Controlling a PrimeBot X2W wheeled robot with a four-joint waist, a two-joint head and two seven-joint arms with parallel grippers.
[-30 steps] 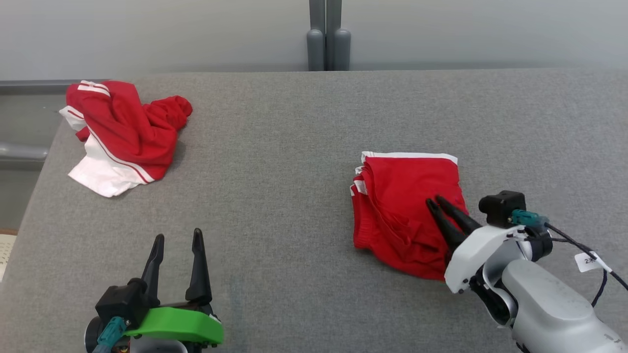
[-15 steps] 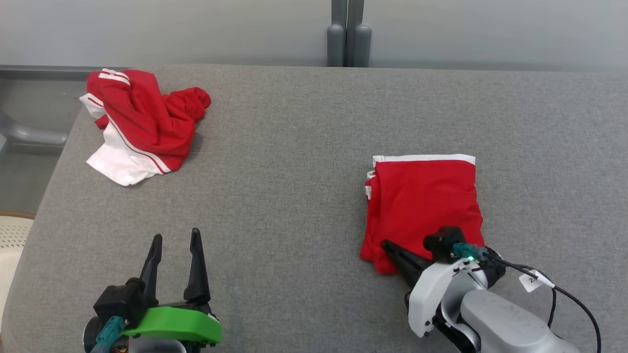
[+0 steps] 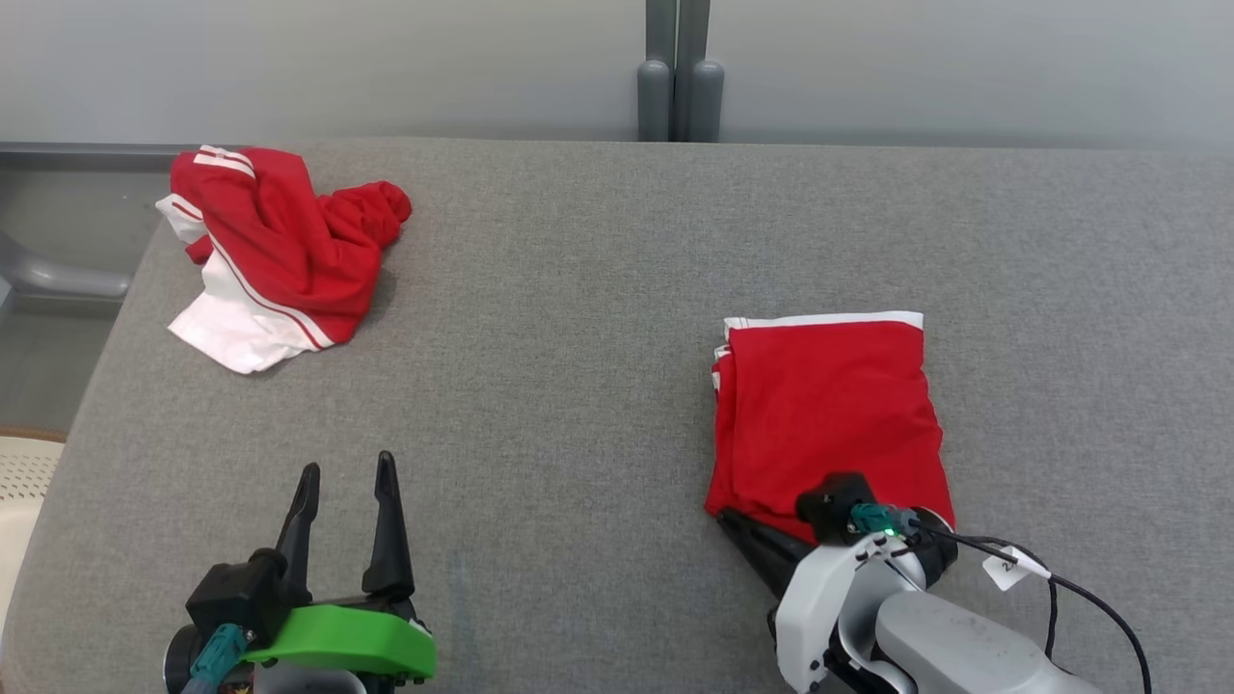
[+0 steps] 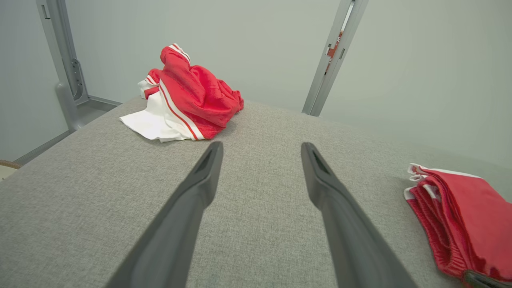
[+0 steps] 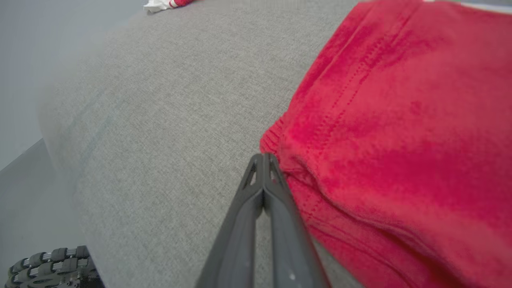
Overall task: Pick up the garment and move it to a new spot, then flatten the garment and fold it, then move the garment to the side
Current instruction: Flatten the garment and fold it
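Observation:
The garment [image 3: 829,405] is red with a white hem, folded into a rough rectangle on the right half of the grey table; it also lies at the right edge of the left wrist view [image 4: 468,216]. My right gripper [image 3: 725,518] is shut, its tips against the garment's near left corner. In the right wrist view the two fingers press together [image 5: 263,157] beside the red cloth [image 5: 400,120], and I see no cloth between them. My left gripper [image 3: 347,463] stands open and empty over bare table near the front left [image 4: 261,146].
A crumpled red and white garment [image 3: 275,255] lies at the table's far left corner [image 4: 188,96]. The padded grey table [image 3: 578,318] drops off at its left edge. Grey posts [image 3: 675,77] stand behind the far edge.
My right gripper has slid back off the top of the garment to its near left corner and shut. The garment now lies flatter. The left gripper has stayed put; the head camera shifted slightly.

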